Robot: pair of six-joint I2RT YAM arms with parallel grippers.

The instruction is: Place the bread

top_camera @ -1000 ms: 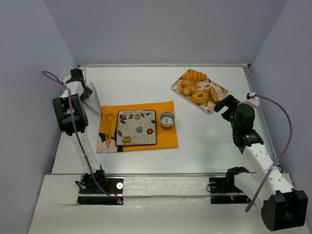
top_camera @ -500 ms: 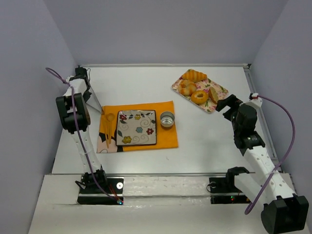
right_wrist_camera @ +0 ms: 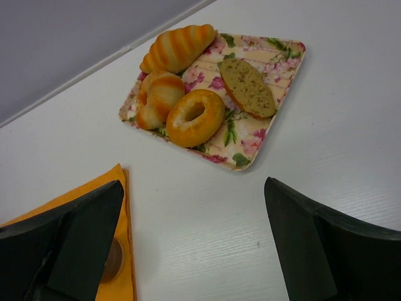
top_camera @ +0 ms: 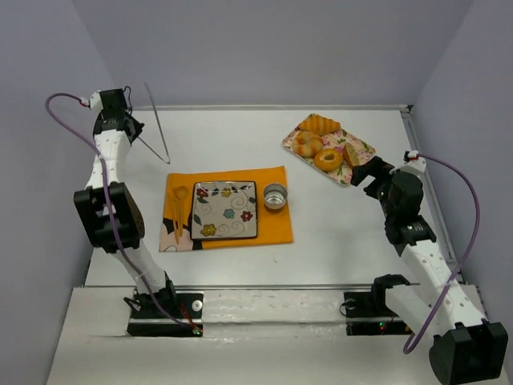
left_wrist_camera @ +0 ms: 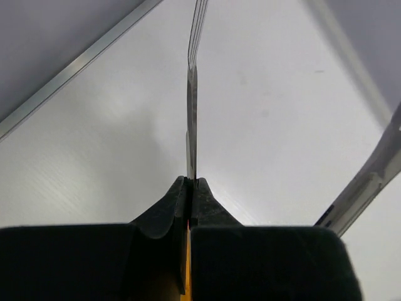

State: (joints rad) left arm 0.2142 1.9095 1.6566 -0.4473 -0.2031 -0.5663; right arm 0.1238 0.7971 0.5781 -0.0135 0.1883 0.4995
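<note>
As left fingers [left_wrist_camera: 168,212] lift tongs [left_wrist_camera: 192,94], bread [right_wrist_camera: 247,87] stays.

Bright even light, soft shadows, near foreground blurred.

One bread [right_wrist_camera: 247,88], one doughnut [right_wrist_camera: 195,117], one croissant [right_wrist_camera: 178,47], one knotted roll [right_wrist_camera: 156,97], one tray [right_wrist_camera: 285,53], one plate [top_camera: 225,210], one cup [top_camera: 275,196].

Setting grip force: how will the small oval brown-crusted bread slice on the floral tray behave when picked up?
The small oval brown-crusted bread slice lies flat, cut face up, so it probably won't roll. Its porous, speckled crumb suggests it is light and may squash under a hard pinch.
</note>
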